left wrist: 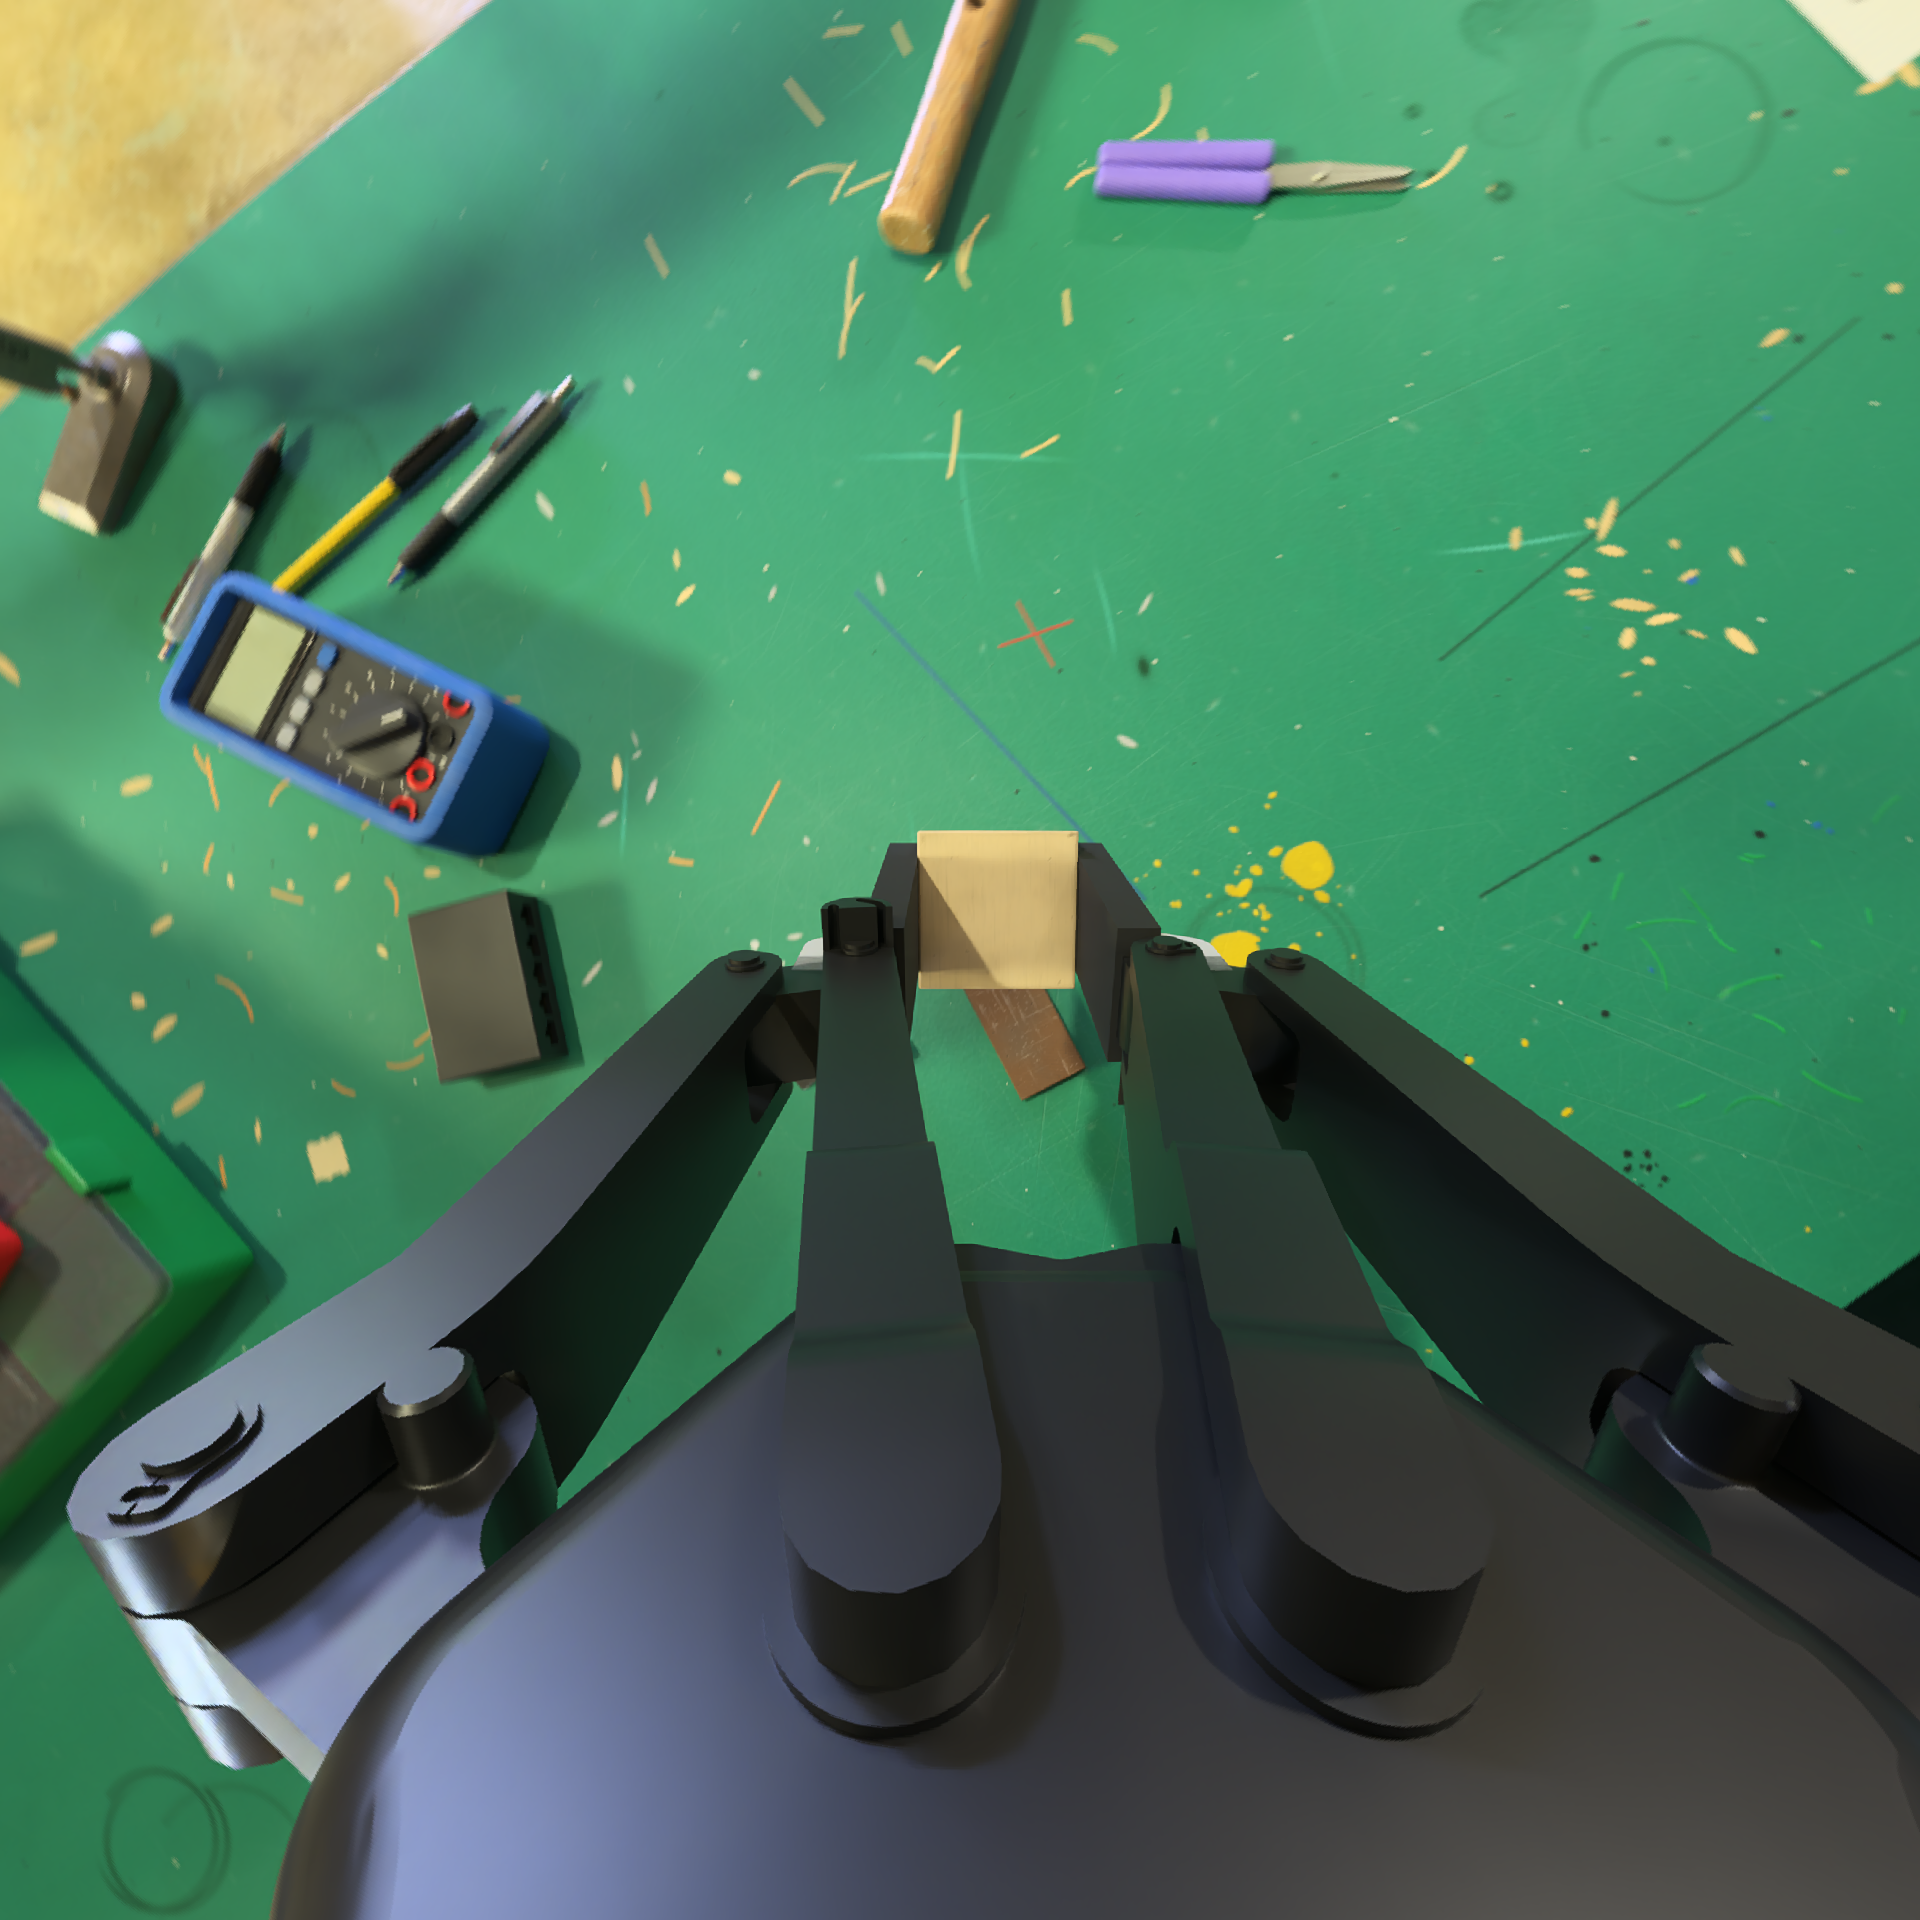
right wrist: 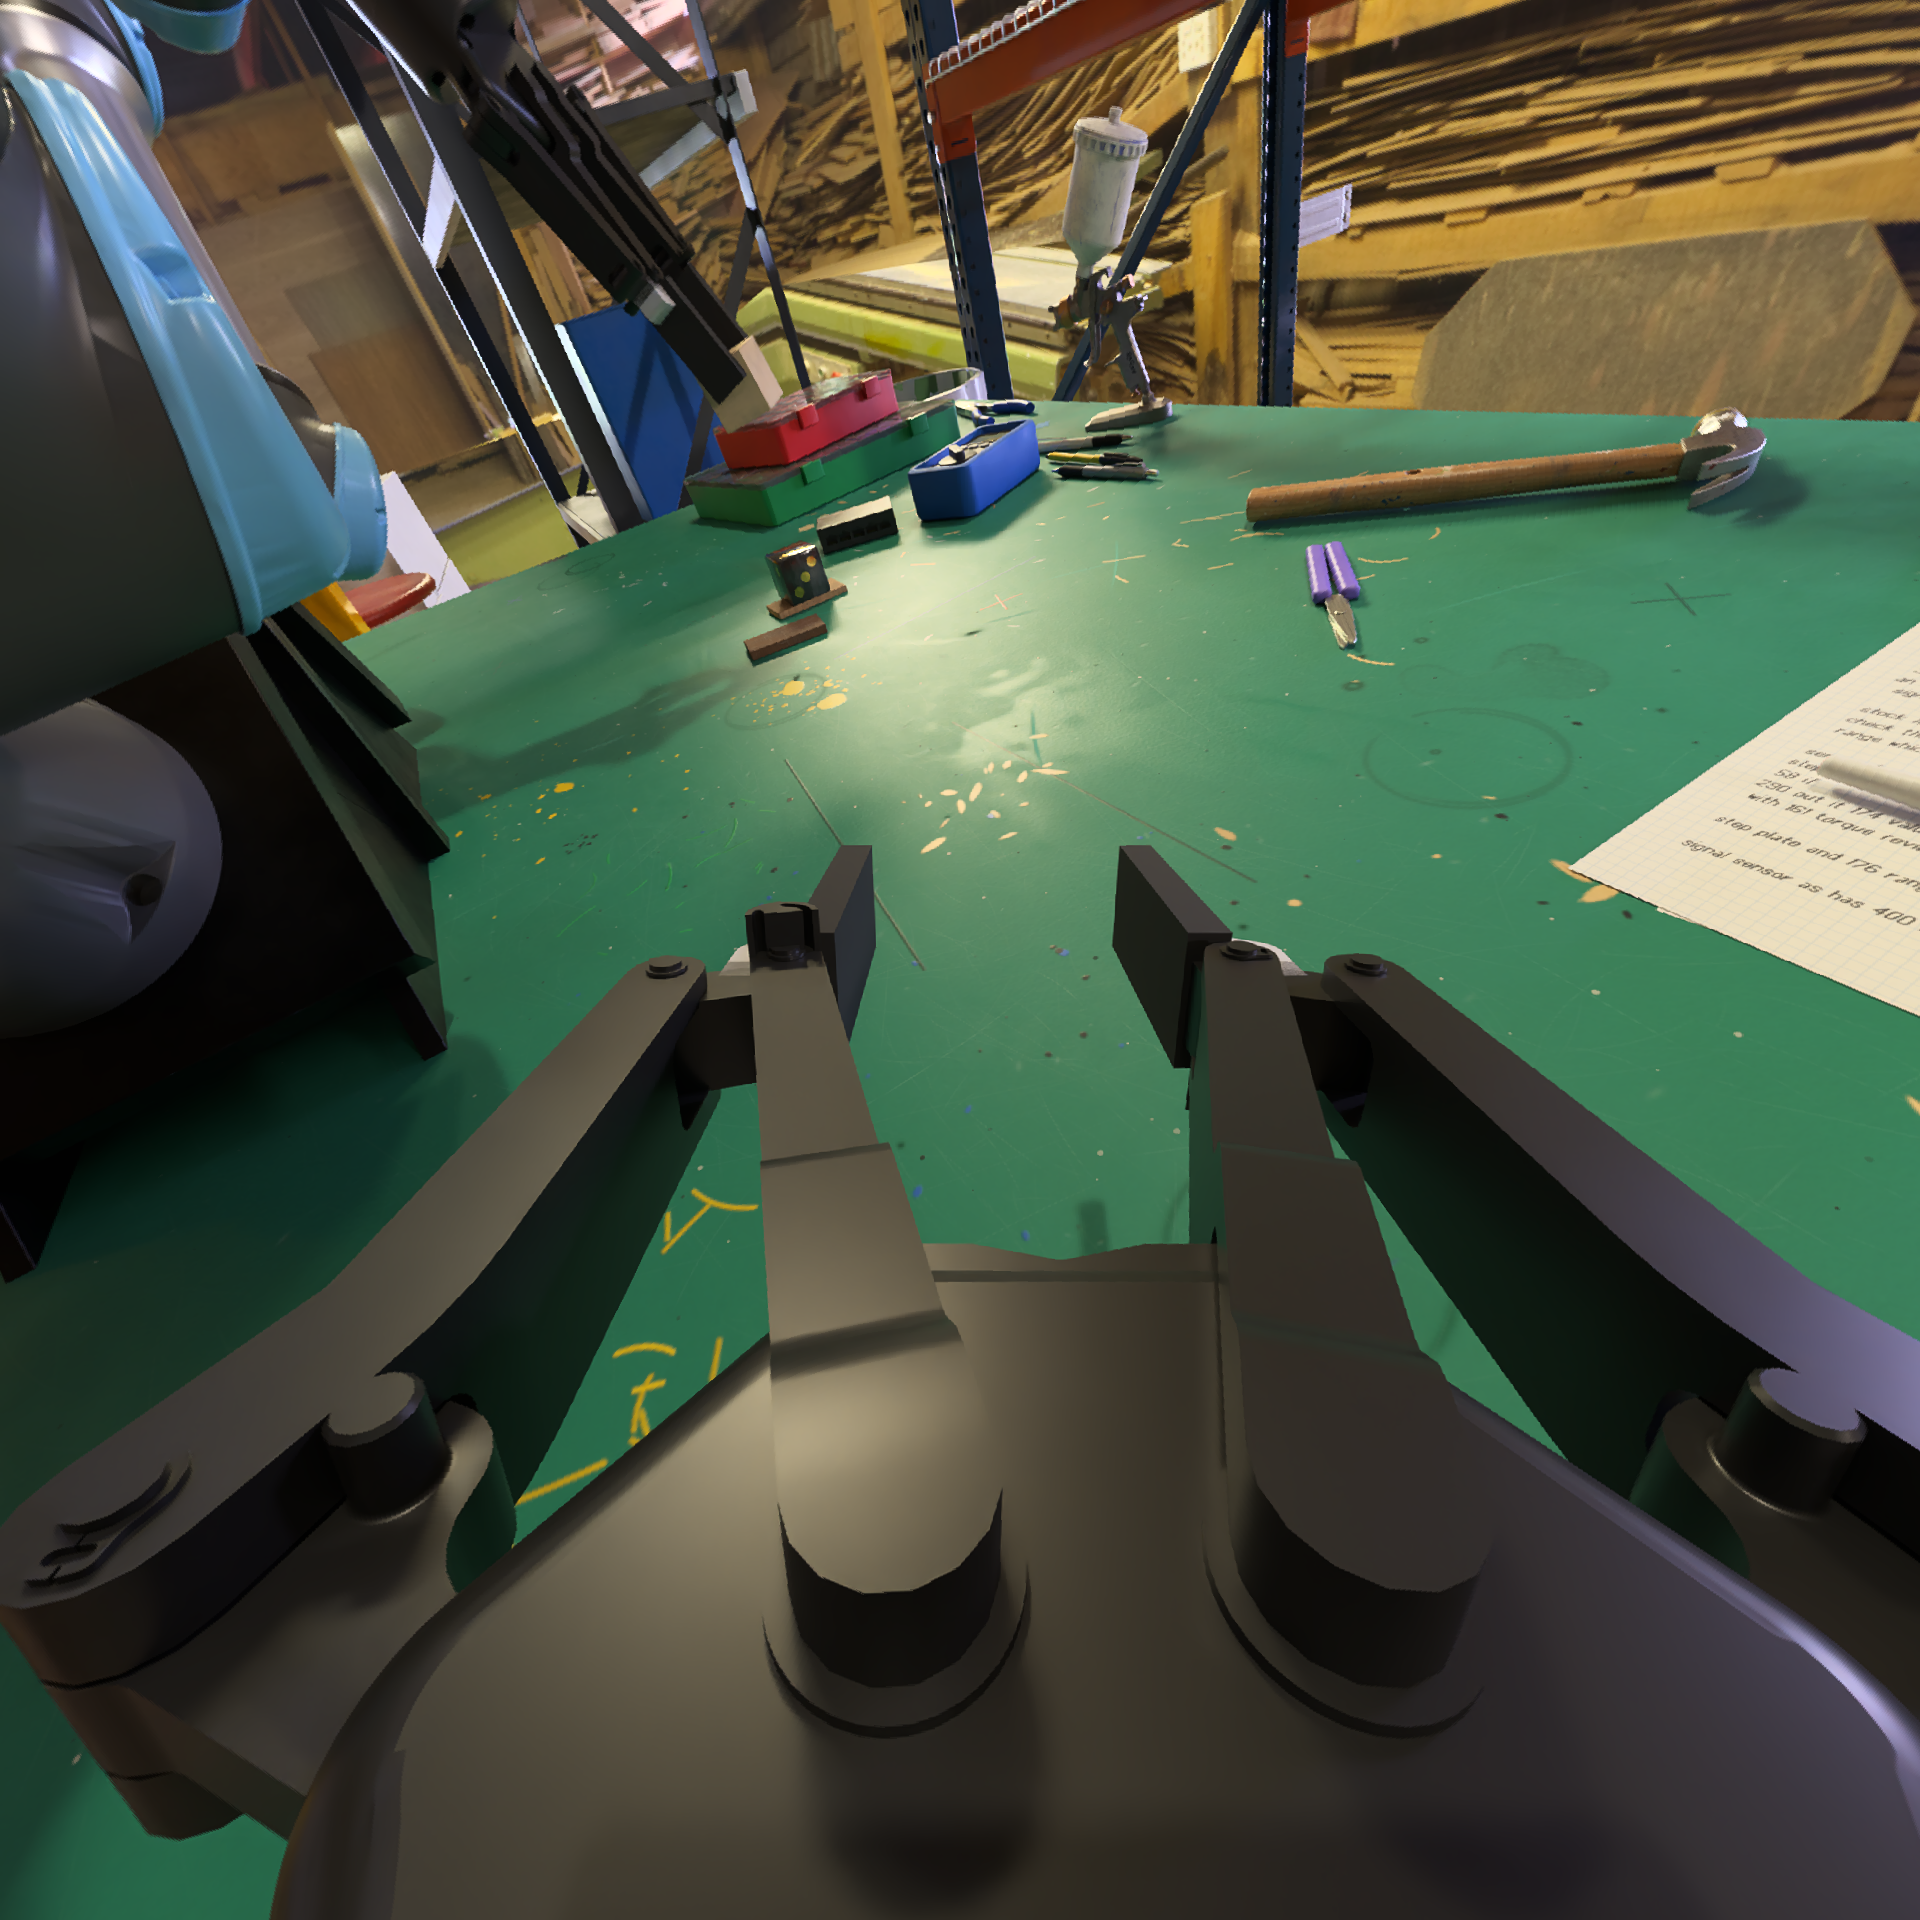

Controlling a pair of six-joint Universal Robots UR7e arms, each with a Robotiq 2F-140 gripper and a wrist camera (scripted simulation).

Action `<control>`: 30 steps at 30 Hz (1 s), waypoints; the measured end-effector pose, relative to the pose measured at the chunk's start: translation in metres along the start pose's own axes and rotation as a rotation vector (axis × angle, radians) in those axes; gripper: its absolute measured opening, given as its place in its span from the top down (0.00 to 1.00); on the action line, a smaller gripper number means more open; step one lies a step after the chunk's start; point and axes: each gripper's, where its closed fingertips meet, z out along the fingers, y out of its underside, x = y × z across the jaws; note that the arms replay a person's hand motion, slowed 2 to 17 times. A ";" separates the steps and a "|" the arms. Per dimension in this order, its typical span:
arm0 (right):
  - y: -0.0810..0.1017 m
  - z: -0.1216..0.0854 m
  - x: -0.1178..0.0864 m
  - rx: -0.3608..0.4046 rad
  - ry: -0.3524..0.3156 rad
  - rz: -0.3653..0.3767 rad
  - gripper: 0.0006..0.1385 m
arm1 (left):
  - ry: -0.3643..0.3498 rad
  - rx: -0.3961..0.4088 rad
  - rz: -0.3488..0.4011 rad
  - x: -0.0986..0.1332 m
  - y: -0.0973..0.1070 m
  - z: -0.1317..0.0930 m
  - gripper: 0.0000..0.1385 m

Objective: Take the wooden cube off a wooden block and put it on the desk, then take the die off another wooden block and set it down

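Note:
My left gripper (left wrist: 997, 881) is shut on the pale wooden cube (left wrist: 995, 914) and holds it above the green desk (left wrist: 1351, 520). A bare brown wooden block (left wrist: 1023, 1039) lies on the desk right under it. In the right wrist view the left gripper (right wrist: 732, 379) holds the cube (right wrist: 756, 393) high over the far left of the desk. Below it a dark die (right wrist: 798, 571) with coloured dots sits on a second wooden block (right wrist: 808, 603), next to the bare block (right wrist: 787, 637). My right gripper (right wrist: 992, 925) is open and empty, low over the near desk.
A blue multimeter (left wrist: 353, 712), a black block (left wrist: 488, 982), pens (left wrist: 416, 488) and a green toolbox (left wrist: 94, 1247) lie left of the cube. A hammer (right wrist: 1496, 473), purple pliers (right wrist: 1330, 577) and a paper sheet (right wrist: 1787, 821) lie to the right. The left arm's base (right wrist: 156, 520) stands close at left.

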 end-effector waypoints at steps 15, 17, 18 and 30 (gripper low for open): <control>-0.002 0.002 -0.006 0.001 0.008 -0.014 0.55 | 0.070 0.035 0.446 0.061 -0.071 -0.002 0.72; -0.002 0.002 -0.007 0.000 0.009 -0.016 0.55 | 0.078 0.034 0.501 0.069 -0.079 0.002 0.72; -0.002 0.002 -0.007 0.000 0.011 -0.017 0.55 | 0.081 0.033 0.527 0.073 -0.083 0.005 0.72; 0.001 0.000 -0.010 -0.008 0.026 -0.007 0.54 | 0.120 -0.019 0.754 0.111 -0.115 0.050 0.72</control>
